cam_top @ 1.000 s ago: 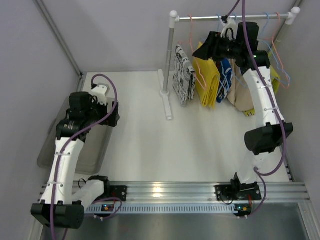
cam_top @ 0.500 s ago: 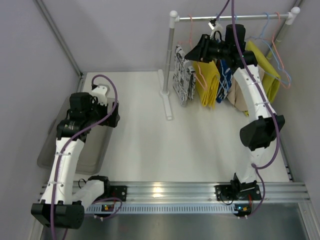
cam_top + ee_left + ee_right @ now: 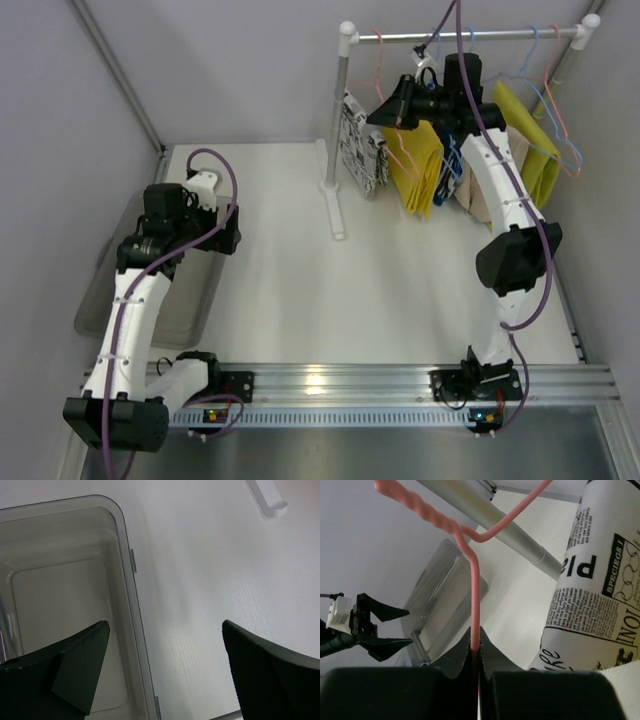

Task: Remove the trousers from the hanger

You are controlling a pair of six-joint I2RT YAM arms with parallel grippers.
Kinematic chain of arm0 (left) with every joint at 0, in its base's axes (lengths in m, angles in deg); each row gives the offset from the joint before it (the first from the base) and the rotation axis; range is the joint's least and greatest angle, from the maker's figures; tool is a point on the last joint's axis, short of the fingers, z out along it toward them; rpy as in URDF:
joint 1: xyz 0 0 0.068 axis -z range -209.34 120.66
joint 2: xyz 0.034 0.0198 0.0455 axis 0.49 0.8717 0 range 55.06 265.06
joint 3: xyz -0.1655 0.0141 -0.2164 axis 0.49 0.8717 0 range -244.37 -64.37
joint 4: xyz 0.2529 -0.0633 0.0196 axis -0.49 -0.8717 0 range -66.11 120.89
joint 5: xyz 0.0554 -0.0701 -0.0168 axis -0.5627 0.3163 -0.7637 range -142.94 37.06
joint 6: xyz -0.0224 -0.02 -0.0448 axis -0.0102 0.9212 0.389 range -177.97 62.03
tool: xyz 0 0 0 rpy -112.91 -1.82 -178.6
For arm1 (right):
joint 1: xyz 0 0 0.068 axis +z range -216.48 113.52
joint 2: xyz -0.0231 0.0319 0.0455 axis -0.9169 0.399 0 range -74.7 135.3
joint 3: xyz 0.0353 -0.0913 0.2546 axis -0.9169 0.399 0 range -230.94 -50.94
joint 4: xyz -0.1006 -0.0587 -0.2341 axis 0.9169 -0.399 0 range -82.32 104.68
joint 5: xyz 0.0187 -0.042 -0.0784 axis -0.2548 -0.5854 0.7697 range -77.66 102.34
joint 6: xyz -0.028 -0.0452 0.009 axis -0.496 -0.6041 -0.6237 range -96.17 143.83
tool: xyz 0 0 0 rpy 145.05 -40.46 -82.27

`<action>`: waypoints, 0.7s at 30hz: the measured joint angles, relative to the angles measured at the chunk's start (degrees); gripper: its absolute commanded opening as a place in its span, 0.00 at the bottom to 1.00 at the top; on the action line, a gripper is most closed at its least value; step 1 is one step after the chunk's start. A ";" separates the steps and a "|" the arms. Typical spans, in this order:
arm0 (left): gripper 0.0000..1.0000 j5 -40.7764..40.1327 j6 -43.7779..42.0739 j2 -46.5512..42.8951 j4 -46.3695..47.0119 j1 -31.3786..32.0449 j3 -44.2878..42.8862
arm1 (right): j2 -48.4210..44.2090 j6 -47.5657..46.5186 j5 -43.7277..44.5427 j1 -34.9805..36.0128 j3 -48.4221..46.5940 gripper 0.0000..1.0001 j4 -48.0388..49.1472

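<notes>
Three trousers hang on wire hangers from the rail [image 3: 500, 35]: black-and-white print trousers [image 3: 360, 140] [image 3: 595, 595] on the left, bright yellow ones [image 3: 415, 165] beside them, and blue ones [image 3: 452, 160] partly behind my right arm. My right gripper [image 3: 392, 112] [image 3: 475, 642] is up by the rail between the print and yellow trousers, shut on the pink hanger [image 3: 475, 595] wire below its twisted neck. My left gripper [image 3: 225, 235] [image 3: 165, 630] hangs open with nothing in it over the right rim of the bin [image 3: 131, 580].
A clear plastic bin [image 3: 150, 290] [image 3: 445, 590] sits at the table's left edge. The rack's white post [image 3: 340, 110] and foot [image 3: 335, 205] stand behind the middle of the table. A beige cloth [image 3: 490, 195] and an olive-yellow cloth [image 3: 535, 150] hang at the rail's right end, near the wall.
My right gripper has moved left along the rail and closed on the pink hanger wire. The print trousers have shifted slightly. The left arm has hardly moved.
</notes>
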State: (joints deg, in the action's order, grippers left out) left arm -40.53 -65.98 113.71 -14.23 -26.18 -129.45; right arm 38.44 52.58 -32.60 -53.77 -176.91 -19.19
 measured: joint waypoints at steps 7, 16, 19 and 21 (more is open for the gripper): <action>0.99 0.33 0.02 0.13 0.02 0.00 0.00 | -0.04 4.66 -2.73 -0.31 2.14 0.00 5.01; 0.99 2.25 2.71 0.83 1.27 0.00 -0.33 | -1.22 16.28 -4.70 -1.53 4.52 0.00 12.90; 0.99 2.67 4.11 1.25 2.54 0.00 -0.61 | -2.27 18.62 -4.70 -2.45 4.61 0.00 13.86; 0.99 2.86 5.01 1.27 3.48 0.00 -0.61 | -3.34 20.09 -4.70 -3.28 5.01 0.00 14.67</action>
State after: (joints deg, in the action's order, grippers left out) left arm -37.67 -60.98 114.98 -10.76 -26.18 -130.06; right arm 35.10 72.67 -37.30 -57.05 -171.91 -4.52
